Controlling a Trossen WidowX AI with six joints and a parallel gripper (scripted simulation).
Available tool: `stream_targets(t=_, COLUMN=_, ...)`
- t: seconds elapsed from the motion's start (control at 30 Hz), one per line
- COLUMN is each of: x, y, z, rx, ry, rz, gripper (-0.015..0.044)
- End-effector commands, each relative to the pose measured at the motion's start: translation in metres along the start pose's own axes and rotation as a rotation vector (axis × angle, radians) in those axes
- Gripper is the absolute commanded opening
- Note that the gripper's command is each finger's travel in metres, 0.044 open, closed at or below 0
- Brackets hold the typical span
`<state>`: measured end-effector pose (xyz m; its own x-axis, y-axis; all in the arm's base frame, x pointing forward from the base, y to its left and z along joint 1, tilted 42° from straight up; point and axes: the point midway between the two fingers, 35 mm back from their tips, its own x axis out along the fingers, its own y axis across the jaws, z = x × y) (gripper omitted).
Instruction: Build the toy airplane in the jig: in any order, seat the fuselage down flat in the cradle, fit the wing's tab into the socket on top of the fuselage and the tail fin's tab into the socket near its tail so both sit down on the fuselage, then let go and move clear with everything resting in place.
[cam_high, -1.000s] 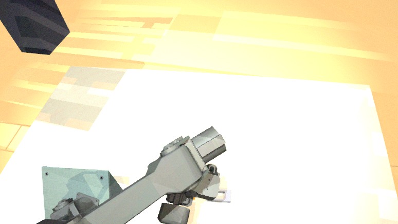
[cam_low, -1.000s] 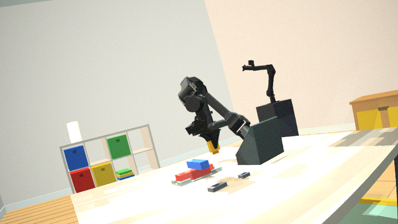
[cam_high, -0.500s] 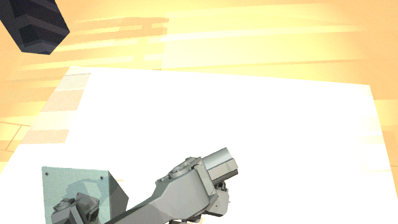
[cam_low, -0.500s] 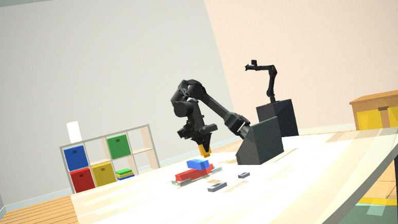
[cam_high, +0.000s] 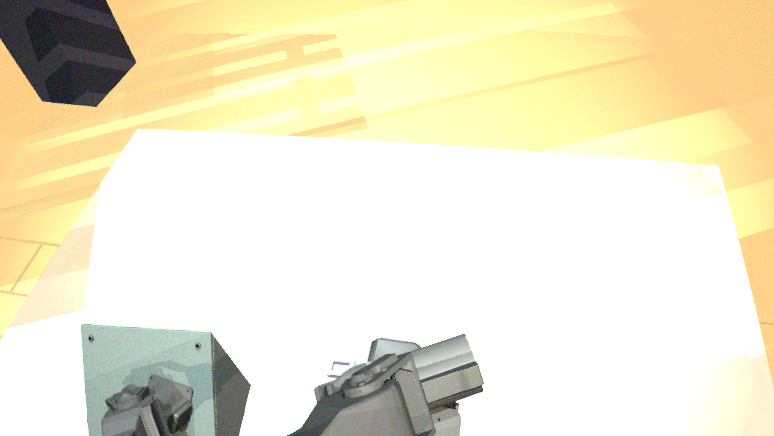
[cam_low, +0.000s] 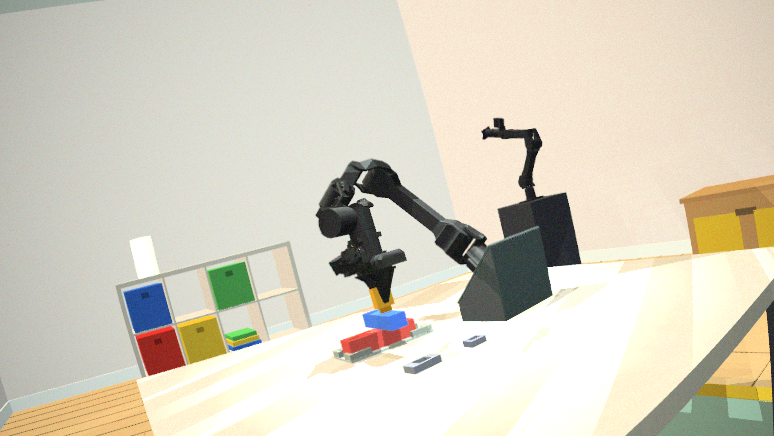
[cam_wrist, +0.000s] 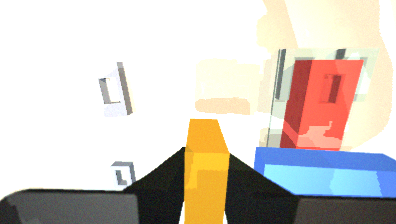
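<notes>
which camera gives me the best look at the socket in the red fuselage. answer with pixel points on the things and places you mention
The wrist view: it looks down on the red fuselage (cam_low: 360, 342) (cam_wrist: 320, 112) and shows the socket (cam_wrist: 332, 89) as an open slot. The exterior view shows the fuselage from the side, without a discernible socket. In the top view no fuselage can be made out.
</notes>
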<state>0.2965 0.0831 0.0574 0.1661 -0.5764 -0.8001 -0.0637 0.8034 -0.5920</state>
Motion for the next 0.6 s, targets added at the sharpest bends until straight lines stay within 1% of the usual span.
stream_targets(t=0.0, x=-0.001, y=-0.011, z=0.007, rx=-0.001, ry=-0.013, rz=-0.005, gripper=0.0000)
stream_targets(t=0.57, x=0.005, y=-0.060, z=0.024, rx=-0.010, ry=-0.018, rz=-0.040, gripper=0.0000)
